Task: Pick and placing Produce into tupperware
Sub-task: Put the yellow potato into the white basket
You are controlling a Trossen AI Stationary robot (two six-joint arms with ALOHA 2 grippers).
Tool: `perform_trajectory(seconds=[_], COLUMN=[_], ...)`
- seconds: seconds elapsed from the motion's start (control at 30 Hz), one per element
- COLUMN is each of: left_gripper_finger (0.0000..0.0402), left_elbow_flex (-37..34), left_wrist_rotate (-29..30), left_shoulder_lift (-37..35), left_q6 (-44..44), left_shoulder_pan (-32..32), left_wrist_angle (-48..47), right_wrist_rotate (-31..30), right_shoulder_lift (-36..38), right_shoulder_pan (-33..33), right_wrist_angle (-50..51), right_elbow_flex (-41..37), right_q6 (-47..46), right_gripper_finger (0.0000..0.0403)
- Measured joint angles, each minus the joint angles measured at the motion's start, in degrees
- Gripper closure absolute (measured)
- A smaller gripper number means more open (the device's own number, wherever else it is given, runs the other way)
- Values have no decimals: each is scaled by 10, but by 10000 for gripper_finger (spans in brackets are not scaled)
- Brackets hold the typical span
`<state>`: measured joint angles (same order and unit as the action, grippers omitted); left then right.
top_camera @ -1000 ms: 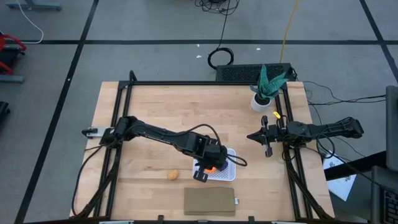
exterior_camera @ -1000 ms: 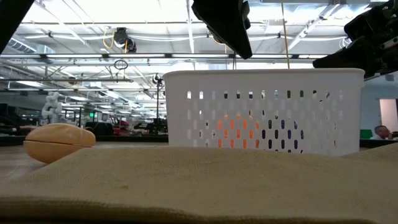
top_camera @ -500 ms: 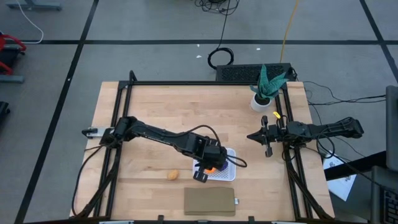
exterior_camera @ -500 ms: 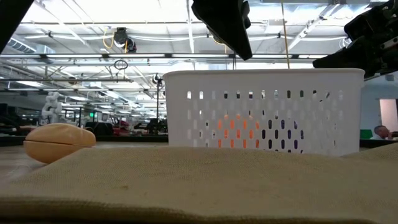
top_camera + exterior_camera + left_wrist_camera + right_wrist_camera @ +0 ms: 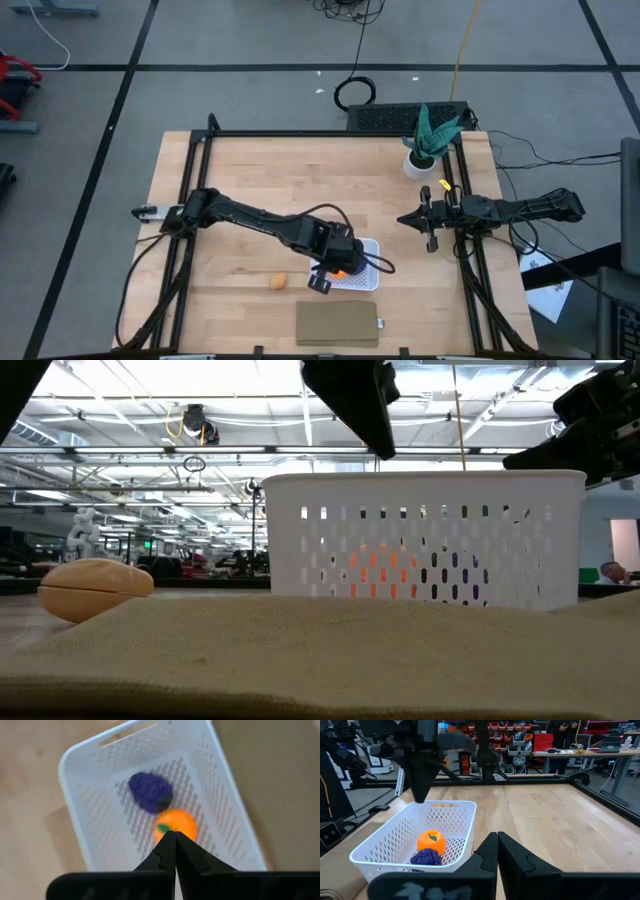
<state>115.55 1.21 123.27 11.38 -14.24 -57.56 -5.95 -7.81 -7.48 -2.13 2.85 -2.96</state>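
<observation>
The white tupperware (image 5: 362, 268) stands near the table's near edge. Inside it lie the round orange piece (image 5: 175, 824) and the dark purple lumpy piece (image 5: 150, 792), side by side on the mesh bottom; both show through the wall slots in the low view. The tan-brown oval piece (image 5: 278, 281) rests on the wood to the left of the tupperware (image 5: 420, 535). My left gripper (image 5: 175, 840) hovers above the tupperware, over the orange piece, shut and empty. My right gripper (image 5: 497, 840) waits shut at the table's right side (image 5: 430, 222).
A flat brown rectangle (image 5: 338, 323) lies at the near edge just in front of the tupperware and fills the foreground of the low view. A green potted plant (image 5: 428, 140) stands at the far right corner. Bare wood stretches across the far and left parts of the table.
My left gripper has shifted slightly toward the table's left edge above the tupperware, staying shut. The produce pieces have not moved.
</observation>
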Motion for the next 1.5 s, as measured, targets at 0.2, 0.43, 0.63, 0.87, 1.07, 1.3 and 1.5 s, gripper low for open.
perform_trajectory(seconds=[0.2, 0.43, 0.63, 0.87, 1.07, 1.3, 1.5], left_gripper_finger=[401, 401, 401, 402, 402, 402, 402], left_elbow_flex=[1, 1, -5, -101, -285, -480, -580], left_wrist_rotate=[50, 122, 201, 233, 144, -15, 12], left_shoulder_lift=[-73, -159, -226, -332, -451, -535, -612], left_q6=[15, 3, -25, -43, -40, -9, -1], left_shoulder_pan=[2, -3, -5, -5, 27, 82, 98], left_wrist_angle=[0, 3, -13, 15, 201, 410, 455], right_wrist_rotate=[0, 0, 0, 0, 0, 0, 0], right_shoulder_lift=[0, -1, -4, -5, -5, -5, -5], right_shoulder_pan=[0, 0, 0, 0, 0, 0, 0], right_wrist_angle=[2, 2, 2, 2, -1, -2, -2], right_elbow_flex=[0, 0, 0, 0, 0, 0, 0], right_q6=[-7, -7, -7, -7, -5, -9, -9], right_gripper_finger=[403, 403, 403, 403, 403, 403, 403])
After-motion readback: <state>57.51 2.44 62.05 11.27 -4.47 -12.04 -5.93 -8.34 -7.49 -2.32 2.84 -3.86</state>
